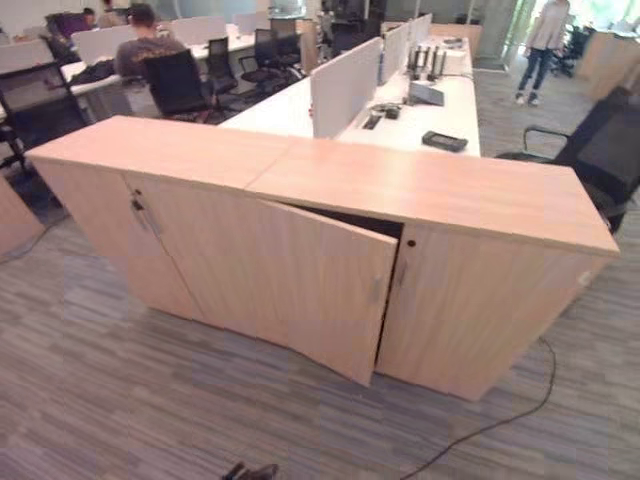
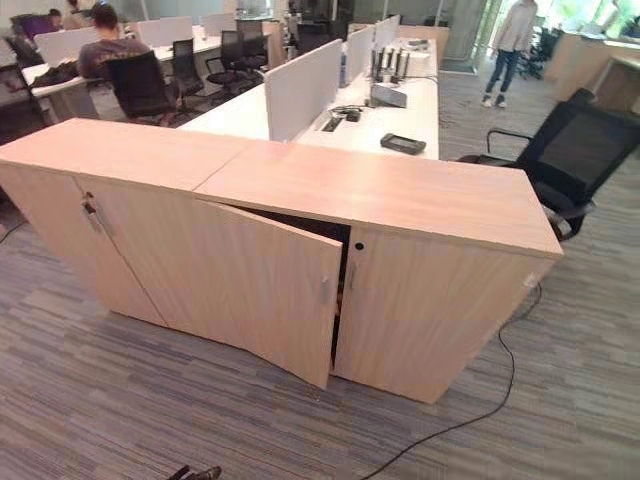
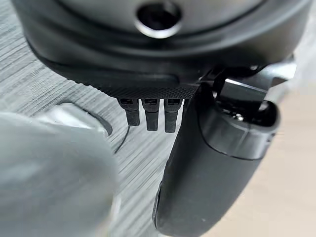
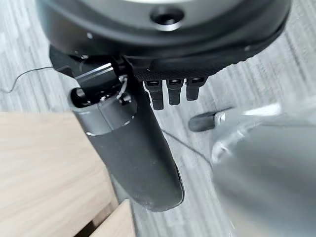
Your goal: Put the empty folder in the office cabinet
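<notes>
The low light-wood office cabinet (image 1: 420,190) stands across the carpet in front of me. One of its middle doors (image 1: 320,290) hangs ajar, swung outward on its right edge, with a dark gap (image 1: 350,222) along its top. The doors on either side are closed. My left hand (image 3: 207,163) hangs over the carpet beside pale wood, fingers straight, holding nothing. My right hand (image 4: 133,153) hangs next to a wooden panel edge (image 4: 44,173), also relaxed and holding nothing.
A second cabinet (image 1: 150,150) with a metal handle (image 1: 140,215) adjoins on the left. Behind are white desks (image 1: 420,110) with partitions, and a black office chair (image 1: 600,150) at the right end. One person sits far left; another walks far right.
</notes>
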Controlling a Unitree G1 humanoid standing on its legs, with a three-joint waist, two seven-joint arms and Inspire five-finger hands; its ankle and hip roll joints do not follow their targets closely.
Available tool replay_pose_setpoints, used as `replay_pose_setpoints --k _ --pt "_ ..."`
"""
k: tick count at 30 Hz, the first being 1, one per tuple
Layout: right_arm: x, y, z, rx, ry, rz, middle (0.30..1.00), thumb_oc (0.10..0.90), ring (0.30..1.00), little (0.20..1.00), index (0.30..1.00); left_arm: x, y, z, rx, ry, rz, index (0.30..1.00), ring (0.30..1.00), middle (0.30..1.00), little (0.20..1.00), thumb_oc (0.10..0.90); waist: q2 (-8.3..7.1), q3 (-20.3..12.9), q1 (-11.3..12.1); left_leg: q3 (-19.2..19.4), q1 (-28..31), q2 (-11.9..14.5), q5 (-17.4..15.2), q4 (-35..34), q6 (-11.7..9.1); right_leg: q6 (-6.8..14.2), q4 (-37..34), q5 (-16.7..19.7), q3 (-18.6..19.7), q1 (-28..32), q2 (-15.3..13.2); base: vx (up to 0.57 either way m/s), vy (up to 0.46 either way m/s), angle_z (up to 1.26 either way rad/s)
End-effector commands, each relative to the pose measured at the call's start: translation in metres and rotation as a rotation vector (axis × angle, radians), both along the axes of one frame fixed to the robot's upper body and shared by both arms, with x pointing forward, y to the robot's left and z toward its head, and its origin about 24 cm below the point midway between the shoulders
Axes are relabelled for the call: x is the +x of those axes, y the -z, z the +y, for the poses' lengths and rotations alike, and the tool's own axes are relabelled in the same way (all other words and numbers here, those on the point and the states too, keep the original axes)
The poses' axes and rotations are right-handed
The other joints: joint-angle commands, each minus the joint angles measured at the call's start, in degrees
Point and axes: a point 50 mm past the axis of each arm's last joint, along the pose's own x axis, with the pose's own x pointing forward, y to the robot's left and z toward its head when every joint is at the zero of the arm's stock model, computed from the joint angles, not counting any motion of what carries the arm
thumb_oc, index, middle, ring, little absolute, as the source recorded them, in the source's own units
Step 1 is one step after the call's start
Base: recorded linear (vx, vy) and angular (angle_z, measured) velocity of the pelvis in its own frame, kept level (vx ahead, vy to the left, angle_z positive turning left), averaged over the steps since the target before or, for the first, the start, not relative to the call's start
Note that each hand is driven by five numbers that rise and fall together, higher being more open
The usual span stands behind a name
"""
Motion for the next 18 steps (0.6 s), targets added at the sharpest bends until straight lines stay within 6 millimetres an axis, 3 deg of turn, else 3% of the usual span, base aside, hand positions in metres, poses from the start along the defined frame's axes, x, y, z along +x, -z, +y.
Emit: replay_pose_setpoints --k 1,3,6,8,18 --pt "0.029 -0.004 0.008 0.001 -0.061 -0.069 0.9 0.8 0.9 0.9 0.9 0.016 -0.006 0.014 0.09 0.098 -0.04 0.9 0.9 0.9 0.9 0.8 -1.51 2.27 2.19 -3.51 -2.74 -4.35 2.09 -3.4 3.05 1.68 1.34 -7.32 1.05 4.93 4.35 0.09 0.041 -1.17" --pt "0.027 -0.003 0.01 0.007 -0.067 -0.063 0.9 0.8 0.9 0.9 0.9 0.005 -0.004 0.017 0.116 0.112 0.002 0.9 0.9 0.9 0.9 0.8 -0.85 1.72 2.53 -5.12 0.01 -3.33 3.05 -7.98 3.28 1.72 0.92 -7.3 2.4 5.4 5.31 0.09 0.068 -0.75" --pt "0.024 -0.002 0.011 0.011 -0.048 -0.058 0.9 0.8 0.9 0.9 0.9 -0.008 -0.002 0.015 0.129 0.163 0.049 0.9 0.9 0.9 0.9 0.8 -0.46 0.13 2.19 -4.39 2.85 -1.88 4.23 -12.39 3.54 1.93 -0.49 -6.85 2.29 5.98 5.69 0.1 0.091 -0.55" --pt "0.019 0.0 0.014 0.027 -0.004 -0.059 0.9 0.8 0.9 0.9 0.9 -0.025 0.001 0.012 0.13 0.234 0.104 0.9 0.9 0.9 0.9 0.8 -0.14 -2.03 1.53 -3.3 6.85 -0.47 5.98 -18.89 3.88 2.59 -3.13 -5.75 2.72 6.55 6.21 0.11 0.104 -0.15" --pt "-0.011 0.006 0.017 0.05 0.099 0.012 0.9 0.8 0.9 0.9 0.9 -0.034 0.003 0.009 0.134 0.297 0.128 0.9 0.9 0.9 0.9 0.8 0.54 -4.1 0.24 -0.41 10.54 -1.12 3.46 -19.62 5.71 4.88 -5.34 -4.53 3.79 8.95 4.08 0.04 0.092 -0.07"
